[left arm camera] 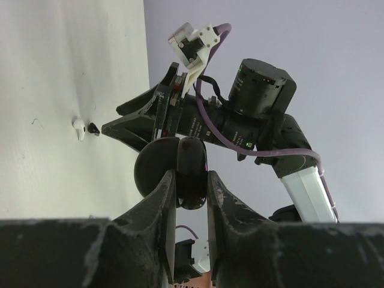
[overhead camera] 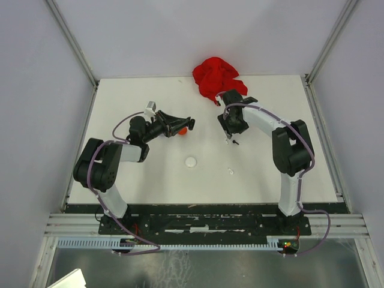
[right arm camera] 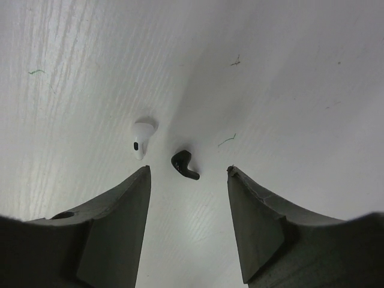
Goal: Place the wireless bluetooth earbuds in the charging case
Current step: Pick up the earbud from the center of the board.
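Note:
A black earbud (right arm camera: 185, 165) and a white earbud (right arm camera: 141, 137) lie side by side on the white table. My right gripper (right arm camera: 188, 169) hangs open just above them, the black one nearest the gap between its fingers. From above, both buds, the black earbud (overhead camera: 236, 143) and the white earbud (overhead camera: 228, 141), show beside the right gripper (overhead camera: 230, 137). My left gripper (left arm camera: 191, 174) is shut on a round, dark charging case (left arm camera: 180, 171), held off the table with its two halves apart. At the left gripper (overhead camera: 183, 127) a red part shows from above.
A crumpled red cloth (overhead camera: 216, 78) lies at the back of the table behind the right arm. A white round disc (overhead camera: 191, 161) sits mid-table, and another small white bud (overhead camera: 230, 171) lies to its right.

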